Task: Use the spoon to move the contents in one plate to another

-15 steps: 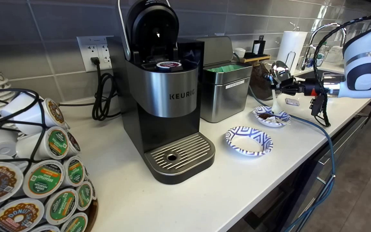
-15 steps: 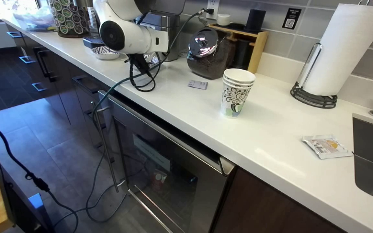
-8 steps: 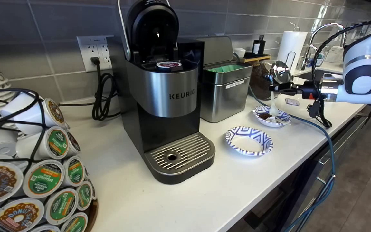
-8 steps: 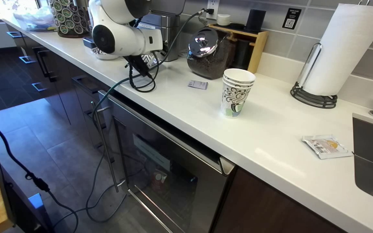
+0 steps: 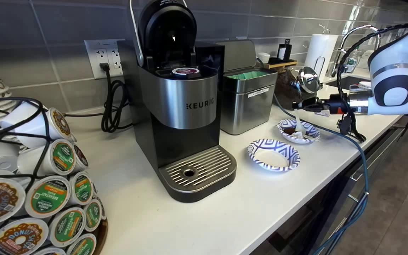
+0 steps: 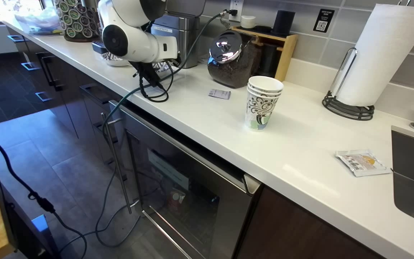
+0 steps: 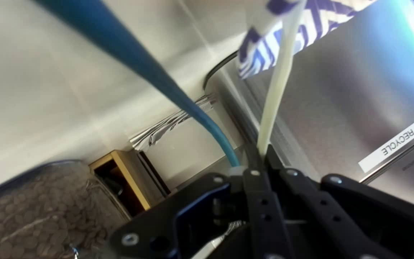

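My gripper is shut on the handle of a white spoon, which points down. In the wrist view the spoon rises from between the fingertips. The spoon's lower end is in the far patterned plate, beside dark brown contents and a crumpled white piece. The near patterned plate stands apart, closer to the coffee maker, and looks empty. Part of a patterned rim shows in the wrist view. In an exterior view the arm hides the gripper and most of the far plate.
A coffee maker, a metal bin and a bean jar stand behind the plates. A blue cable crosses the counter beside the far plate. Stacked paper cups stand farther along. The counter has a front edge.
My gripper has moved lower and slightly toward the near plate, and the spoon has gone down with it. The far plate has shifted slightly toward the near plate.
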Available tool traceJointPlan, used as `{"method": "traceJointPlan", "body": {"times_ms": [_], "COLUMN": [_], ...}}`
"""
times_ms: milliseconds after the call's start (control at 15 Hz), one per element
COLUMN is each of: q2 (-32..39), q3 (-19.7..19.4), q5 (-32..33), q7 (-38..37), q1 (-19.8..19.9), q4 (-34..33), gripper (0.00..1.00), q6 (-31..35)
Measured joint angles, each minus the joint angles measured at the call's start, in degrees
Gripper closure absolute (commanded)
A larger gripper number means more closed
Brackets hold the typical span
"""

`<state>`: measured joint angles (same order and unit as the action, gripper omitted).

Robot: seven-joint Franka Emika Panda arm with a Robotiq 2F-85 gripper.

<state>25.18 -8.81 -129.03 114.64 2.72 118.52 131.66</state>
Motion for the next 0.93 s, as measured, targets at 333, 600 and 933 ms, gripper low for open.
{"method": "traceJointPlan", "body": {"times_ms": [333, 600, 933], "q2": [0.5, 1.4, 2.5], "q3": [0.0, 0.0, 0.0], "q5": [10.2, 18.1, 26.0], "q7": [-16.4, -28.7, -42.3], "q1": [0.2, 0.4, 1.5], "q4": [-0.8, -2.0, -3.1], "gripper": [0.99, 0.99, 0.99], "q6": [0.0, -0.4, -6.1]}}
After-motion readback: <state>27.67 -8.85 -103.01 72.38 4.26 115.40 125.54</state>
